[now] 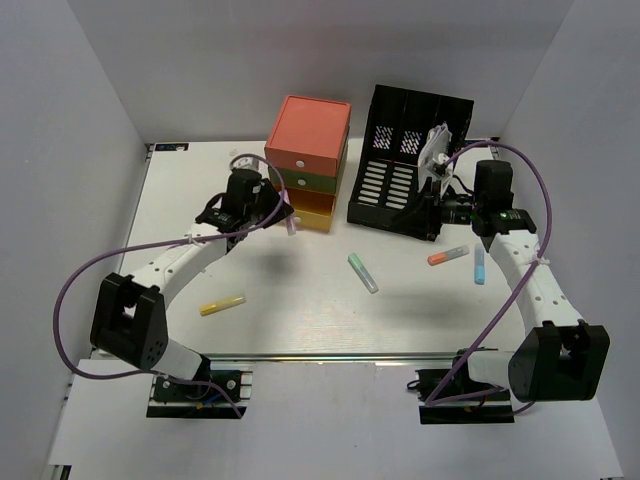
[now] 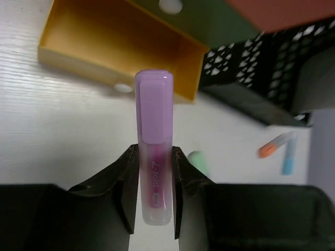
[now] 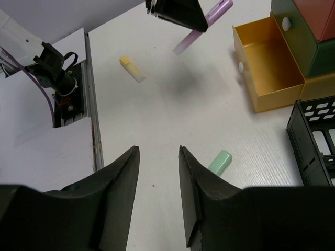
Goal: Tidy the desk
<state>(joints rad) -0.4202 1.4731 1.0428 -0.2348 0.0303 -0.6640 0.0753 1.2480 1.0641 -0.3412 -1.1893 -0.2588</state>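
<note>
Step in hand: stowing pens. Left gripper clenched on a purple highlighter, above the desk and near the open yellow drawer. Right gripper parted, empty. Next move, likely: carry the highlighter over the drawer and release it.

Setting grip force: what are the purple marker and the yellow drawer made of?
The purple marker looks like plastic: translucent frosted barrel showing a darker core, opaque smooth cap. The yellow drawer seems smooth matte plastic, possibly card: thin, uniform walls.
</note>
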